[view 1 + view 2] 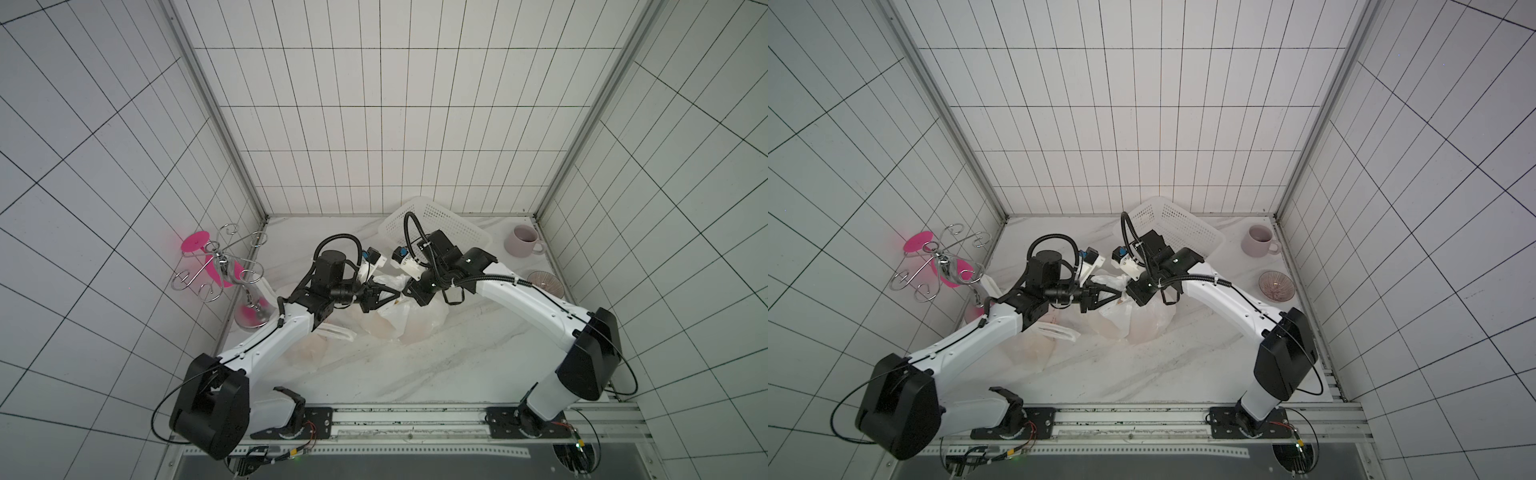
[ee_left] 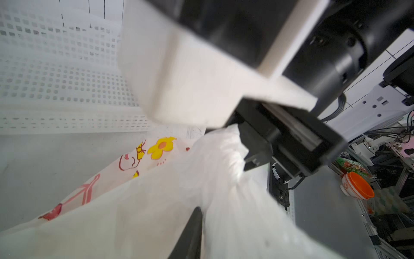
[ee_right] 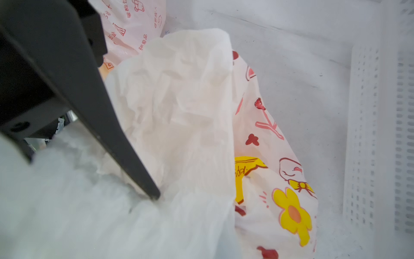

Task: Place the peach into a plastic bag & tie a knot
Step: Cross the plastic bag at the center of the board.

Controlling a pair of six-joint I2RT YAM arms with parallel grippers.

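The plastic bag (image 1: 392, 322) lay crumpled at mid-desk between the two hands, its white film drawn up into a bunched neck. The peach could not be picked out with certainty. A pale pinkish shade showed through the film in both top views, so it was most likely already inside. That put the job at the knot: fruit bagged, mouth gathered, nothing tied yet.

The right hand (image 2: 248, 157) was closed tight on the gathered neck, and the left wrist view showed the film puckered where it entered the jaws. The left hand (image 1: 390, 296) sat right against the same bunch, nearly tip to tip with the right one. One of its fingers (image 2: 192, 235) lay under a fold of film draped over it. Its other finger was out of sight, so I could not tell whether its jaws were apart or pinching the plastic.

The next move looked to call for the left hand to take a sure hold of a separate length of the neck. It would then cross that length round the part the right hand held and draw it through, keeping tension so the thin film would not slip out.

The bag in the hands was printed with yellow flowers. A white basket (image 1: 461, 226) stood near, behind the hands.
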